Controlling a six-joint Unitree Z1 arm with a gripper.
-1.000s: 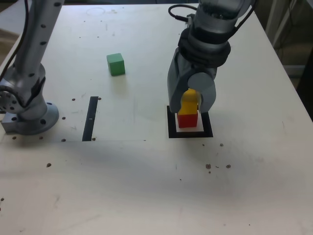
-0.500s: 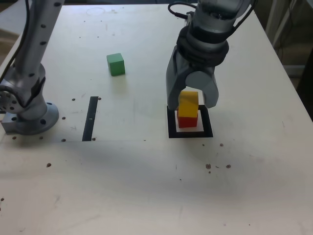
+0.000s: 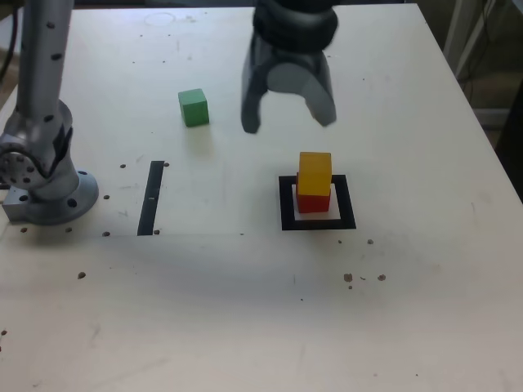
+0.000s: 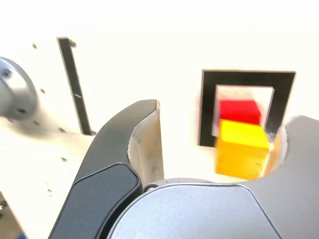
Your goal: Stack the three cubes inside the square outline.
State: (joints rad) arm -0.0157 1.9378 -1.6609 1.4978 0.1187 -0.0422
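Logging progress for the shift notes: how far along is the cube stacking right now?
Two of three are done: the yellow cube sits on the red cube inside the square outline. Nothing is in hand; the claw hangs open above the table. Left: the green cube, alone at the exterior view's left, must go on top.

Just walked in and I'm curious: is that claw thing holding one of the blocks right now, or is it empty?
Gripper: open and empty, raised above the table. The yellow cube sits free on the red cube.
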